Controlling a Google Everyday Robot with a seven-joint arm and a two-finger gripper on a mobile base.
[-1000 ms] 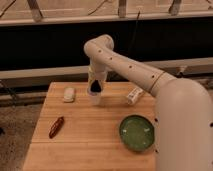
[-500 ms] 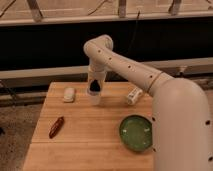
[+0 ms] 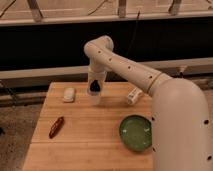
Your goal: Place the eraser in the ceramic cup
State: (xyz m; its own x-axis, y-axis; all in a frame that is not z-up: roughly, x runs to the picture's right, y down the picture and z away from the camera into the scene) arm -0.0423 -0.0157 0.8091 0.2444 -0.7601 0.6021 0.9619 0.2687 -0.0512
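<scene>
My gripper (image 3: 94, 88) hangs at the end of the white arm over the back of the wooden table (image 3: 90, 145), pointing down. It is right above the ceramic cup (image 3: 94, 99), a small whitish cup whose top the dark gripper hides. The eraser is not visible; I cannot tell whether it is in the gripper or in the cup.
A white pebble-like lump (image 3: 69, 94) lies left of the cup. A dark red elongated object (image 3: 56, 127) lies near the left edge. A white bottle (image 3: 133, 95) lies on its side to the right. A wide green bowl (image 3: 135, 132) sits front right, beside the arm.
The gripper has stayed at about the same height above the cup. Everything else stays where it was.
</scene>
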